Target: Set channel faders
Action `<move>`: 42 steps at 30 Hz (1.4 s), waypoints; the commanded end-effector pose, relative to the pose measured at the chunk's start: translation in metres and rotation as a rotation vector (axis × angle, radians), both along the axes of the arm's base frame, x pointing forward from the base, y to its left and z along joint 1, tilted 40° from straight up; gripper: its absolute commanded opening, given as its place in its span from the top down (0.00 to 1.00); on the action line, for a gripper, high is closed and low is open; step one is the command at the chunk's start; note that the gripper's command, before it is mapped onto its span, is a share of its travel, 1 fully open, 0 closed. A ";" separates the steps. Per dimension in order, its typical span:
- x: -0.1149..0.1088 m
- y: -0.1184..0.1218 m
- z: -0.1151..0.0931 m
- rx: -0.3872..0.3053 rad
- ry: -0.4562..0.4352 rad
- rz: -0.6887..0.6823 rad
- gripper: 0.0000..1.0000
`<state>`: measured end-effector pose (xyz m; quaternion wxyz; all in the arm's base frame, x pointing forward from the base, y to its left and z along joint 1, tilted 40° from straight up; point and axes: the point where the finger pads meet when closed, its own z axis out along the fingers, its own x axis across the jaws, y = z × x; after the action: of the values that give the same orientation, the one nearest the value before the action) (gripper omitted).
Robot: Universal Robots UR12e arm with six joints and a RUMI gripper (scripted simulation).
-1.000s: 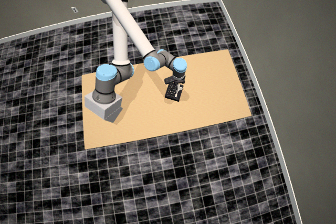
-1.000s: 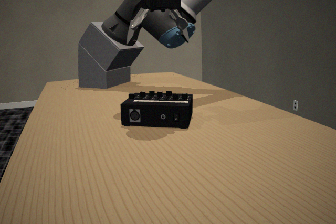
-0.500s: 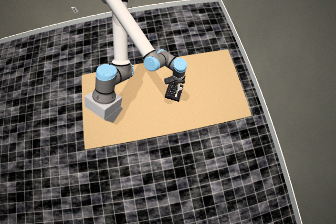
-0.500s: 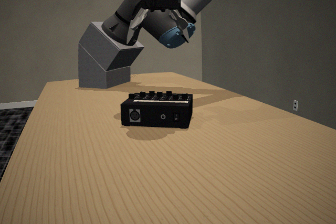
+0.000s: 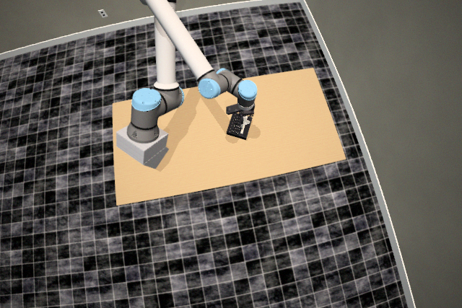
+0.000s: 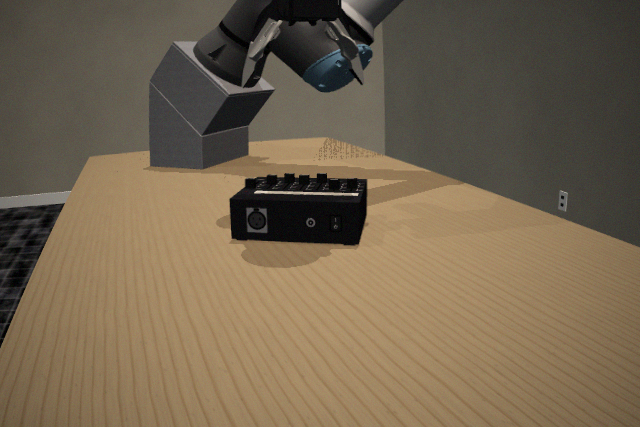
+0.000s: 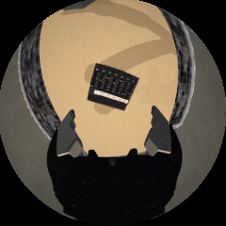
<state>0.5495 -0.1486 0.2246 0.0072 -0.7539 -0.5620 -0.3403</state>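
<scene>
The lighting desk [image 6: 298, 209] is a small black box on the wooden table, with a row of several fader knobs [image 6: 305, 182] on top and a white tape strip [image 6: 306, 193] along its near top edge. It also shows in the overhead view [image 5: 239, 125] and in the wrist view [image 7: 112, 86], where the tape [image 7: 109, 97] is too small to read. My gripper [image 6: 305, 58] hangs high above the desk, fingers wide open and empty. In the wrist view the open gripper [image 7: 114, 129] frames the table just below the desk.
The arm's grey base block [image 6: 199, 112] stands at the back left of the table [image 5: 224, 136]. A tiled floor [image 5: 186, 252] surrounds the table. The desk's near side carries a socket and a switch [image 6: 334, 223].
</scene>
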 end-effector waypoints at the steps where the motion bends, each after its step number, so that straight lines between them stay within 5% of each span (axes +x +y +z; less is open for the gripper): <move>1: 0.003 0.002 -0.001 0.042 0.034 -0.068 0.00; 23: 0.023 0.018 -0.010 0.336 0.265 -0.519 0.00; 42: 0.050 0.033 -0.020 0.681 0.532 -1.043 0.00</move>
<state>0.5947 -0.1178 0.2057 0.2104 -0.9387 -0.0204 -0.2722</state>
